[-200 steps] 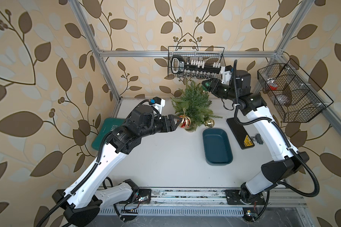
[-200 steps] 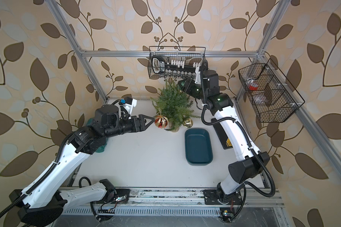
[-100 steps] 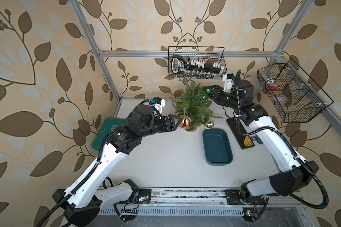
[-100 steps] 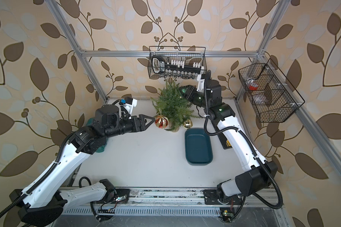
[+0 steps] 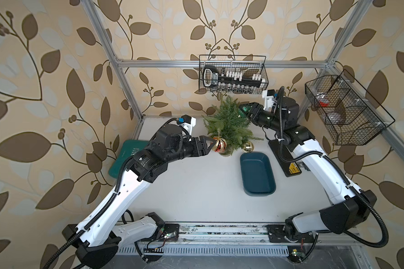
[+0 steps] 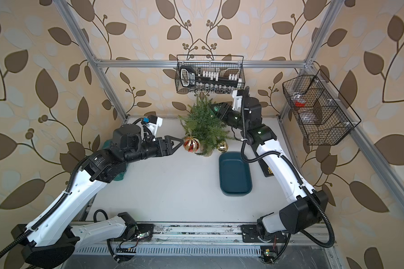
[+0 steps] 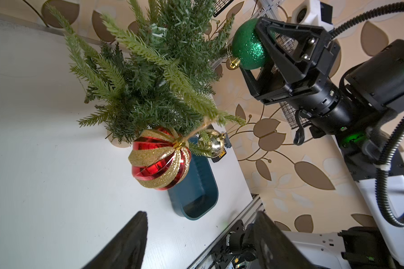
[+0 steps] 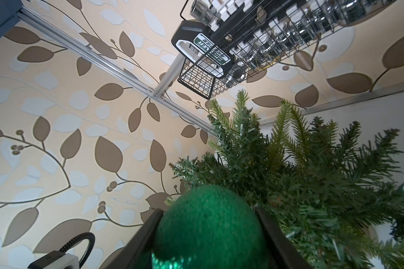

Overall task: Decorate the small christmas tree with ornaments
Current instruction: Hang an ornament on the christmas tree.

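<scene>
Green ornament (image 7: 244, 40) inside right gripper (image 7: 252, 45)

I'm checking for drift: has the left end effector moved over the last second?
No. The left end effector holds the same spot beside the red-and-gold ball, short of the small christmas tree.
</scene>
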Controlling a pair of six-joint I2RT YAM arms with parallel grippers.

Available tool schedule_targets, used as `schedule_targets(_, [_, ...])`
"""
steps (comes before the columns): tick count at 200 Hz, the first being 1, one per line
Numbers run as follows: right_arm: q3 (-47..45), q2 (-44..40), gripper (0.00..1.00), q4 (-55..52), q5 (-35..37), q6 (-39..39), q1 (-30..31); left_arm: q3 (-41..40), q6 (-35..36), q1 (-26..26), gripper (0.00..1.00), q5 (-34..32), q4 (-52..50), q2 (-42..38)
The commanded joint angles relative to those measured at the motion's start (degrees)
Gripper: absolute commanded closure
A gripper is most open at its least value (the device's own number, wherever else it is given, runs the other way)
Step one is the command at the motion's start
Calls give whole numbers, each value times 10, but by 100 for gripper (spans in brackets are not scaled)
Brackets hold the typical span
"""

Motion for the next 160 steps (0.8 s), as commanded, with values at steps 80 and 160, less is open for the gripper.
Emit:
schedule_targets(80, [-56, -53, 34, 32, -37, 13, 2, -9, -7, 7, 27, 9, 17, -11])
schedule_targets(160, [-106, -138, 31, -40, -66, -41, 3, -25, -4, 7, 26, 27, 5, -35])
